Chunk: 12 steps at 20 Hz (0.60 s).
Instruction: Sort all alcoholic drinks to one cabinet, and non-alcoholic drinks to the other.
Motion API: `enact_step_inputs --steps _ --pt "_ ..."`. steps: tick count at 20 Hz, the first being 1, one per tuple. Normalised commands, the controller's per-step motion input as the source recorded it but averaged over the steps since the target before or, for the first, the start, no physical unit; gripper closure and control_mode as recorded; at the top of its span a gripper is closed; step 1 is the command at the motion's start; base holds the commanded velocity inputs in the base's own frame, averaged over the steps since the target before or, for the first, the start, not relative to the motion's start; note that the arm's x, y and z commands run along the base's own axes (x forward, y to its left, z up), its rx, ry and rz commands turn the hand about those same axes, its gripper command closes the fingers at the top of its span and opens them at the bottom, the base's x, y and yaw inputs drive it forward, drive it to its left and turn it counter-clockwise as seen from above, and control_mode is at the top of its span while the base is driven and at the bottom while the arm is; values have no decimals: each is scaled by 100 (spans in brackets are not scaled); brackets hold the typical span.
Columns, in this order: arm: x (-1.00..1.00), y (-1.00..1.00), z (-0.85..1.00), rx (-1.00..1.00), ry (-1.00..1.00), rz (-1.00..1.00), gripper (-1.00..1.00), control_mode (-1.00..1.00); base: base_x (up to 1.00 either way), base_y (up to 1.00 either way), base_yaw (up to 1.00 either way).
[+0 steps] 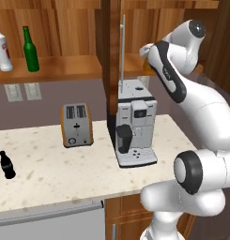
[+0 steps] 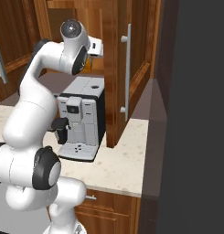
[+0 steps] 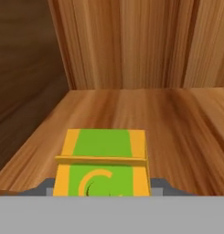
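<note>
My gripper (image 3: 102, 191) reaches into the right-hand cabinet, shut on the orange-yellow juice carton (image 3: 103, 157) with green print. The carton is low over the wooden shelf floor (image 3: 177, 123); I cannot tell if it touches. A bit of the carton's orange (image 2: 88, 63) shows under the hand from the right base view. In the open left cabinet stand the white bottle with a red cap (image 1: 1, 49) and the slim green glass bottle (image 1: 30, 50), side by side on the shelf. The small black cola bottle (image 1: 7, 165) stands upright on the counter at the far left.
A coffee machine (image 1: 135, 122) stands on the counter (image 1: 50, 173) right under the arm, with an orange toaster (image 1: 77, 124) to its left. An open cabinet door with a long steel handle (image 2: 127, 68) stands beside the hand. A dark wall (image 2: 195, 114) borders the right.
</note>
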Motion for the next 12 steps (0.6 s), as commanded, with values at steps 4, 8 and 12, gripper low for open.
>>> enact_step_inputs --steps 4,8,12 --pt "37 5 -24 -4 0 4 100 -100 0 0 0" --pt "37 5 -6 -5 0 2 100 -100 0 0 0" --pt "30 7 0 -5 0 1 100 -100 0 0 0"
